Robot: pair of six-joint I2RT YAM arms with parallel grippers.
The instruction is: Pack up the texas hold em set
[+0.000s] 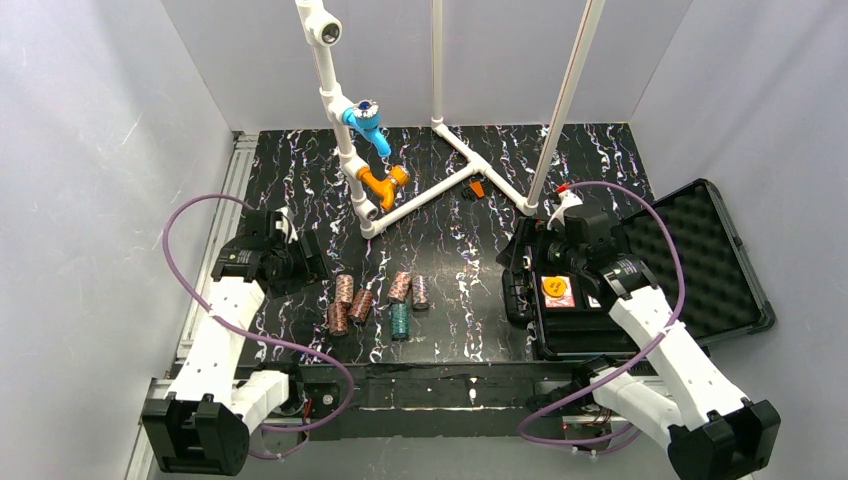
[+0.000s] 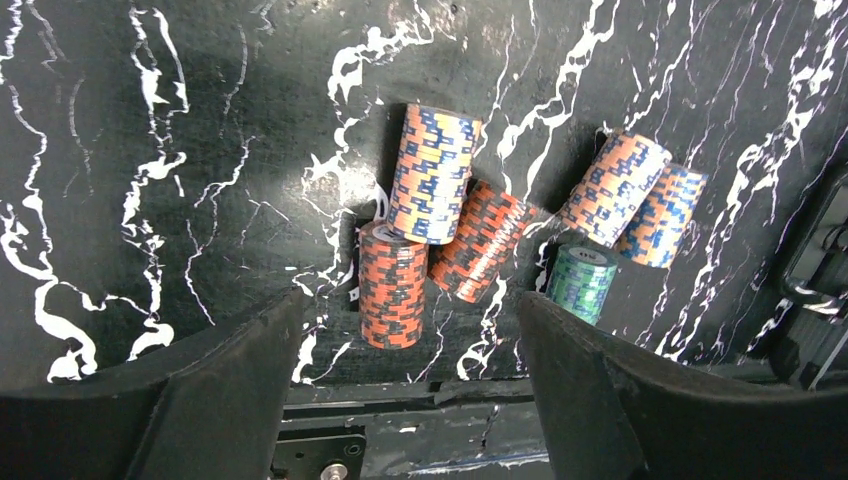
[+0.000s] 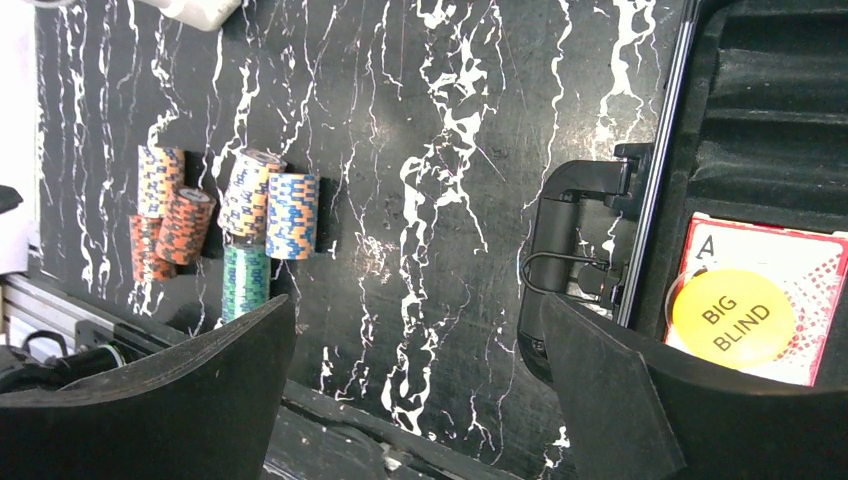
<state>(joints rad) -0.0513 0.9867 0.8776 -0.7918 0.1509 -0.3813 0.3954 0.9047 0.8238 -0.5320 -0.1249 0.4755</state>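
Near chip stacks (image 2: pixel 432 175), left gripper (image 2: pixel 405 340) spread wide, empty; by case (image 3: pixel 760 90), right gripper (image 3: pixel 415 350) likewise.

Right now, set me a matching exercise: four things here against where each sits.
1 green chip stack
2 BIG BLIND button
3 black case
4 orange fitting

a on the white pipe frame
b lid open, far right
c on the table, outside the case
d on a red card deck

Pairs: 1-c; 2-d; 3-b; 4-a
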